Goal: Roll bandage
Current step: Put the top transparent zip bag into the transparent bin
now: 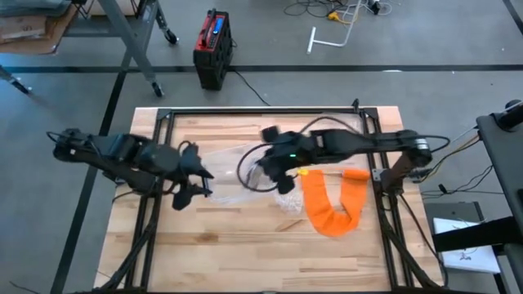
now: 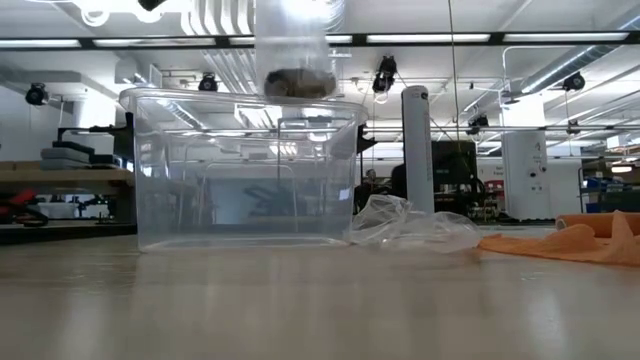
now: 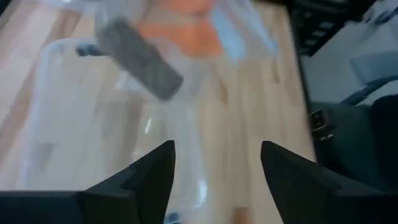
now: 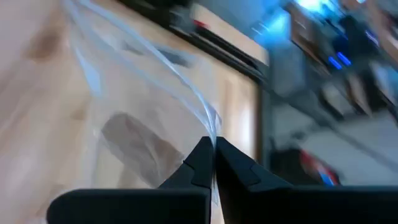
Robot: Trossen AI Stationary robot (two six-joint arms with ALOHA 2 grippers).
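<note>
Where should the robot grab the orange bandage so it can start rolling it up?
Probably at the free end nearest the right gripper. The orange bandage lies flat in a U on the table, so both ends are exposed. Coming straight down from above and pinching across the strip looks easiest. That gripper would first have to release the clear plastic bag.

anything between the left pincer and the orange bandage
Yes. The clear plastic bin and the right pincer, shut on a clear plastic bag, lie between the open left pincer and the orange bandage.

Your wooden surface (image 1: 245,245) carries clear plastic container (image 2: 245,170), crumpled clear bag (image 2: 415,225), orange bandage (image 1: 331,208) looped beside them.
</note>
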